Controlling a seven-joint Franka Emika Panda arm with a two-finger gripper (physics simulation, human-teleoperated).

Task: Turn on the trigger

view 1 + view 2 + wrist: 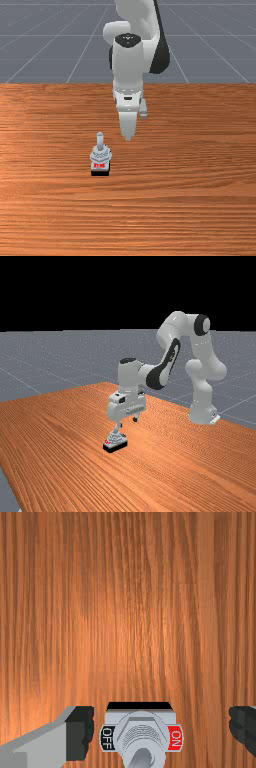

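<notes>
Gaping claw (127, 422), lever (142, 759) cropped in wrist view

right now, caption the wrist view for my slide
Open gripper over orange-brown wood, framing a toggle switch marked OFF and ON.

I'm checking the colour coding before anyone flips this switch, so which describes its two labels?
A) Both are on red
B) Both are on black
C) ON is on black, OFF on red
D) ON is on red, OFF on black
D: on the switch, the ON label has a red background and the OFF label a black one.
</notes>
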